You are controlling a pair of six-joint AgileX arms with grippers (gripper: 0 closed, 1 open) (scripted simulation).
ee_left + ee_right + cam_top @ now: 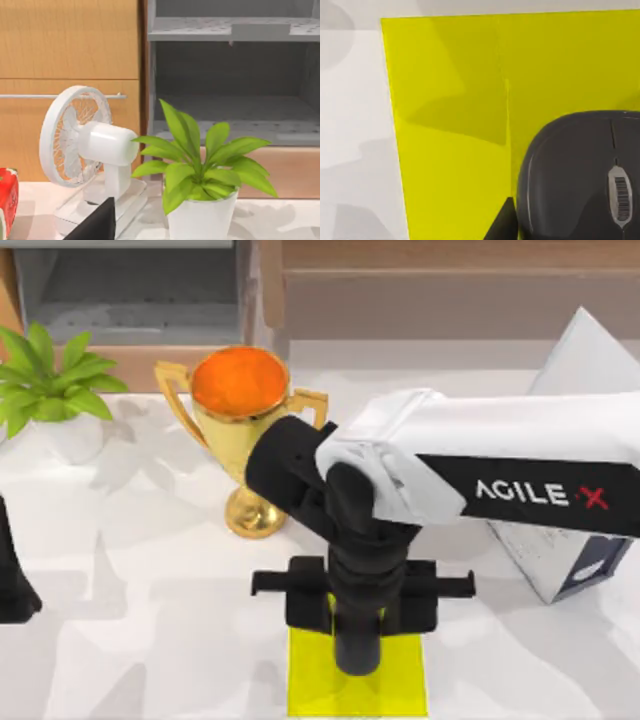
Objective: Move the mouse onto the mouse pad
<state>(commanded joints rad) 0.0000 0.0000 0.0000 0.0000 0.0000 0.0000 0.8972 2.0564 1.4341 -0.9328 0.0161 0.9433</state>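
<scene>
The mouse pad (pixel 310 685) is a flat bright-yellow square at the table's front centre. My right gripper (pixel 358 612) hangs over its far edge, pointing down from the arm that reaches in from the right. In the right wrist view the dark grey mouse (pixel 575 175), with a scroll wheel, sits close above the mouse pad (pixel 450 100). One black finger (pixel 503 223) presses against the mouse's side; the other side is out of frame. From above, the gripper hides only part of the mouse. My left arm (pixel 12 580) is parked at the left edge.
A gold trophy (pixel 240 410) with an orange bowl stands just behind the pad. A potted plant (pixel 50 380) is at the back left, with a white fan (pixel 85 145) beside it. A white box (pixel 570 540) lies at the right.
</scene>
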